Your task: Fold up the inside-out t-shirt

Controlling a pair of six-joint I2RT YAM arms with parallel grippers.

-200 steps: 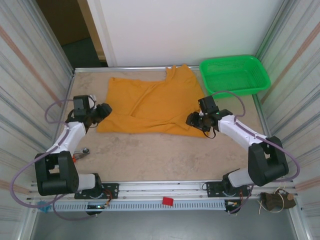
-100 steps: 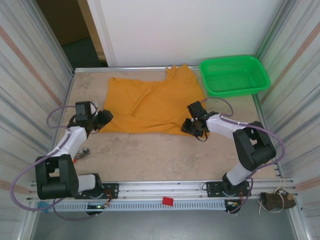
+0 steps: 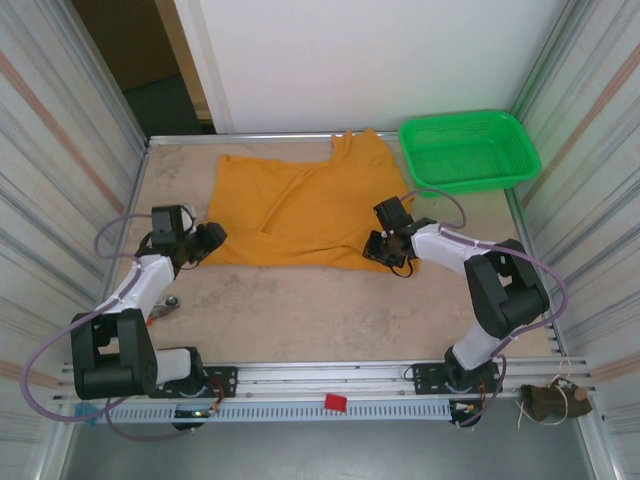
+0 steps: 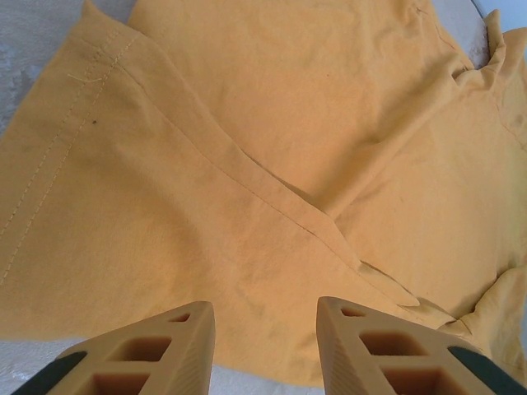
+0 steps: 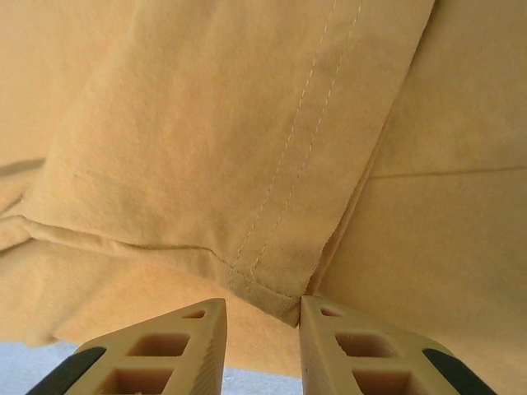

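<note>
The inside-out t-shirt (image 3: pixel 310 205), mustard-orange, lies spread and partly folded over itself at the back middle of the table. My left gripper (image 3: pixel 212 238) sits at its near-left corner. In the left wrist view that gripper (image 4: pixel 263 333) is open, and the shirt's near edge (image 4: pixel 247 247) lies flat between its fingers. My right gripper (image 3: pixel 382 252) is at the shirt's near-right edge. In the right wrist view its jaws (image 5: pixel 262 311) stand narrow around a stitched hem corner (image 5: pixel 276 292). The right finger touches that corner, while a small gap remains on the left.
A green plastic basket (image 3: pixel 468 150) stands at the back right, just beyond the shirt. A small metal object (image 3: pixel 171 300) lies beside the left arm. Bare tabletop (image 3: pixel 300 310) stretches in front of the shirt. Striped curtains close both sides.
My right gripper has slid left onto the shirt's near-right edge and its jaws have narrowed around the hem corner. The left gripper shifted slightly toward the near side, staying open.
</note>
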